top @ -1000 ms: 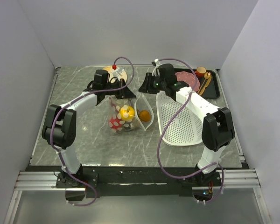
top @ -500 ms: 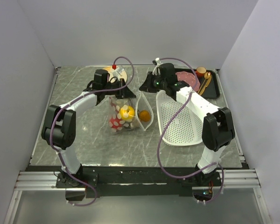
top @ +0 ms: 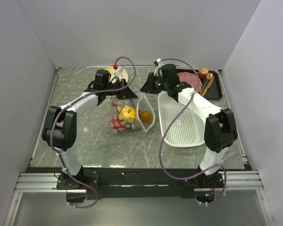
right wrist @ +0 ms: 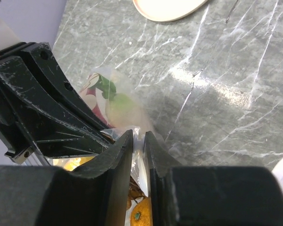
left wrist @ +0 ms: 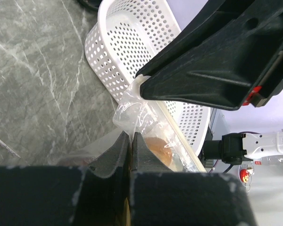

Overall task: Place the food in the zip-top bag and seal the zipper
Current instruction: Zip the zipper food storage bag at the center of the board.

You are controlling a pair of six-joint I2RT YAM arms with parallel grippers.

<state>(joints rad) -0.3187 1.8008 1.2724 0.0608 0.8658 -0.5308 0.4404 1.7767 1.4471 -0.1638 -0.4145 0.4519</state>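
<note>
The left gripper reaches in from the left at the far middle of the table. Its fingers are pressed together on a crumpled fold of the clear bag, and the left wrist view shows the film bunched between the tips. Just behind that arm lies a pale round plate.

The bag hangs and spreads toward the near side from the two grippers, resting on the table between the arms. Inside it are a yellow round fruit and a red piece. A white-and-green vegetable shows through the film in the right wrist view. On the bag's right side the white zipper strip bows out into a loop, so the mouth is unsealed, and an orange fruit sits inside that loop.

The right gripper meets the left one tip to tip above the far end of the bag. Its fingers stand close together, pinching the bag's white edge.

Just right of the bag lies a white perforated basket, touching or nearly touching the loop. Beyond it, at the far right corner, a black tray holds a pink plate.
</note>
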